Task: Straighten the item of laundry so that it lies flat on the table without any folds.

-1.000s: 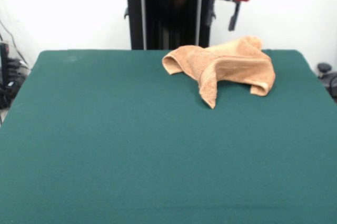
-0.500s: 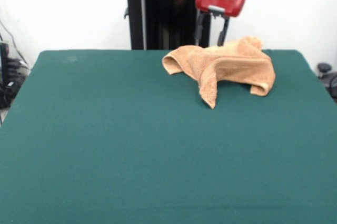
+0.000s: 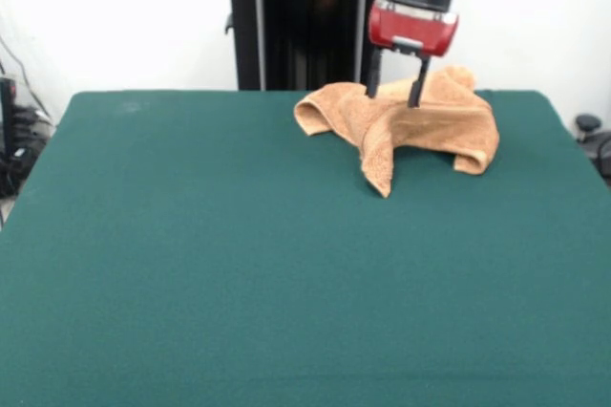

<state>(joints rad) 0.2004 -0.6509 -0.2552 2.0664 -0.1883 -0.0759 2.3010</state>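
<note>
The item of laundry point(image 3: 420, 125) is an orange-tan towel, crumpled in a heap at the far right of the dark green table point(image 3: 239, 264). One folded corner hangs toward the front, and the left edge is rolled under. My gripper point(image 3: 393, 96) hangs straight down over the heap's top. It is open, its two black fingers point(image 3: 372, 77) apart, with their tips in the air above the cloth's upper folds. Nothing is held between them.
A black pedestal point(image 3: 296, 30) stands behind the table's far edge, just behind the towel. Dark cables and gear lie off the table at the left point(image 3: 14, 139) and right point(image 3: 592, 139) sides.
The gripper came in from the upper right, moved left and then down. It now sits lower, with its tips still above the towel. The towel has not moved.
</note>
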